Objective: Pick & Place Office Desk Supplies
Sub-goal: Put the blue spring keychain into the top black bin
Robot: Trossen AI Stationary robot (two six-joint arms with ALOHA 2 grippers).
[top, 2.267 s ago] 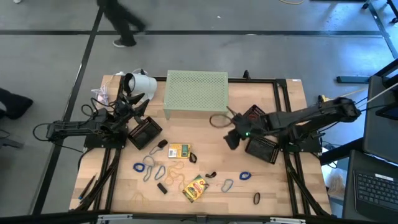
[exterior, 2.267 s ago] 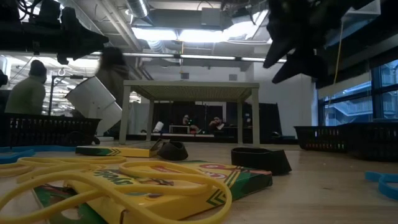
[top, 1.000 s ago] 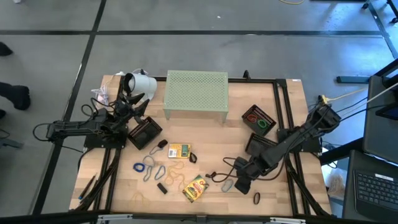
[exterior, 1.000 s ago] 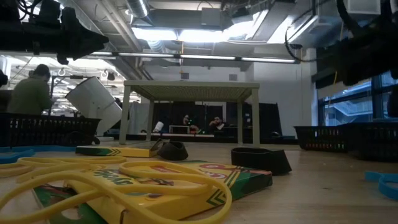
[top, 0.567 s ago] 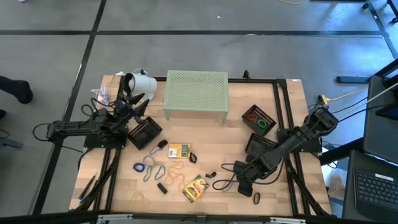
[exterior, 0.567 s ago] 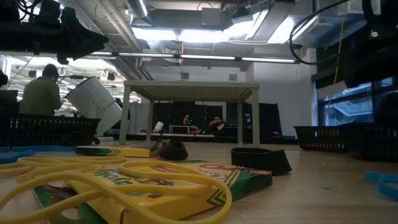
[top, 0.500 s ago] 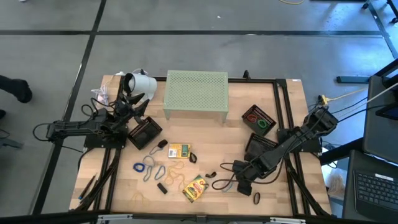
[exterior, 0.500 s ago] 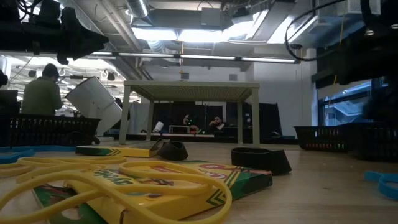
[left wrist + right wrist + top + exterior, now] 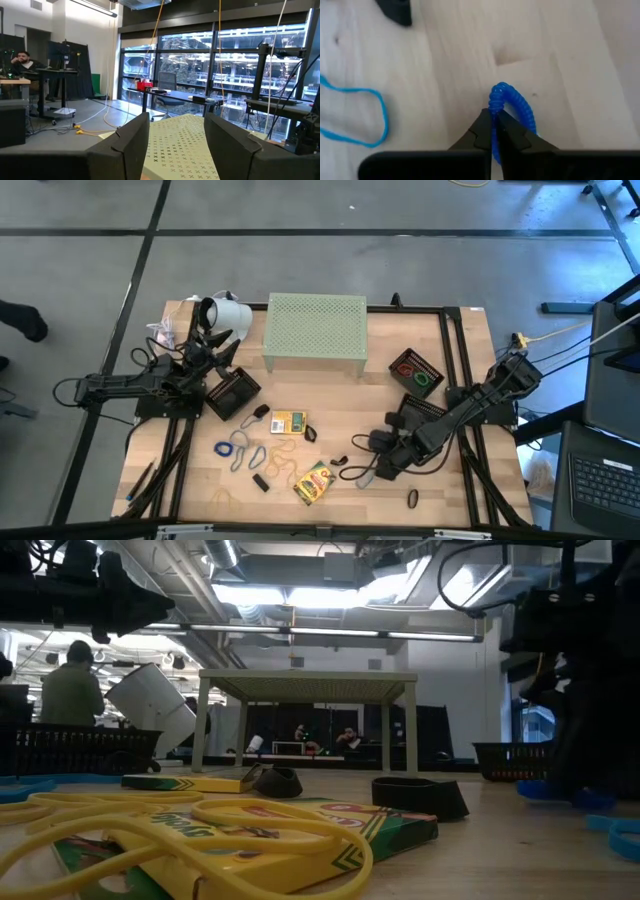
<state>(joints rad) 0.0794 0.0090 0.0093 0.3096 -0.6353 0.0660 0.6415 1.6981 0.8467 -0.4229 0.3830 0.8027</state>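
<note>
Evidently the right hand (image 9: 496,131) has its fingers pinched together on a blue coiled ring (image 9: 512,111), gripping the loop's edge so that the spiral arcs up out of the fingertips. In the high view this right hand (image 9: 383,461) sits low over the near right part of the desk (image 9: 470,510), a sensible pose for nipping a thin thing off a flat wooden top. By my reading, the pick is just made and the lift and carry to a tray remain.

The ring is a bright blue, tightly wound coil, springy by the look of it and bent into a small arch. Just beside it on the wood lies a thin light-blue rubber band (image 9: 355,116) and farther off a small black piece (image 9: 395,11).

The left hand (image 9: 213,346) waits at the far left, near a black mesh tray (image 9: 232,393), and its fingers (image 9: 131,145) stand wide apart with nothing between them, looking out over the pale green perforated stand (image 9: 179,145).

Other supplies are scattered across the near middle of the desk: a small yellow-green box (image 9: 288,423), a second box (image 9: 314,482) lying at an angle, tan rubber bands (image 9: 283,456), blue and grey clip rings (image 9: 238,449), and a dark ring (image 9: 411,499) near the right edge. A tray (image 9: 415,372) on the right already holds red and green pieces, which suggests that sorted things go there.
</note>
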